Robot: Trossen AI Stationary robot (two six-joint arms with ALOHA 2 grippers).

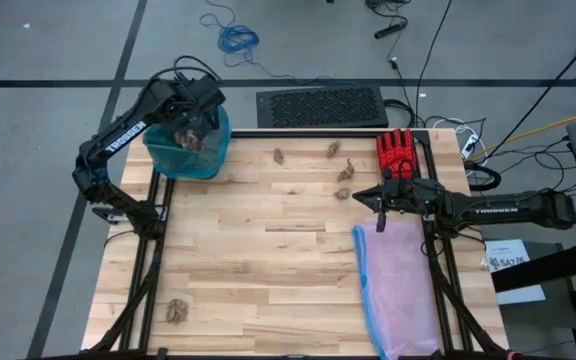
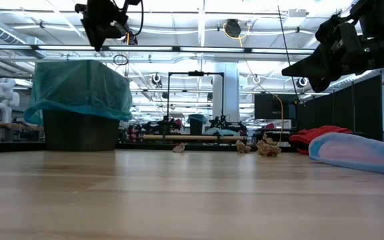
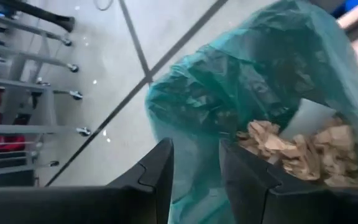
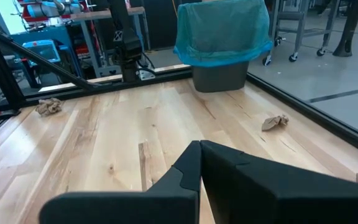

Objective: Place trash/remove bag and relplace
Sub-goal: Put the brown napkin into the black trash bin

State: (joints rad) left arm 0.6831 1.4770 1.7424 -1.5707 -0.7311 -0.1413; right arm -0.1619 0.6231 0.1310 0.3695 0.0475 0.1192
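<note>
The bag (image 1: 211,150) lines the bin (image 2: 80,130) at the far left corner of the table (image 1: 268,260), its teal rim folded over the bin's edge. Brown wads (image 3: 297,149) lie inside it, seen from my left wrist. My left gripper (image 3: 194,165) hangs just above the bag's mouth, fingers spread with a gap between them and nothing held.

More trash sits out on the wood: one wad (image 1: 279,156) near the far edge, another (image 1: 334,148) to its right, two more (image 1: 345,173) (image 1: 341,193) close to my right gripper, and a lone wad (image 1: 177,311) at the near left corner. In the low view the far wads (image 2: 267,148) show as a small cluster.

My right gripper (image 1: 381,213) is at the right side of the table, fingers pressed together on nothing, hovering at the far end of the pink bag (image 1: 398,290) that lies flat along the right edge. A red glove (image 1: 398,152) lies just beyond it at the far right corner.
</note>
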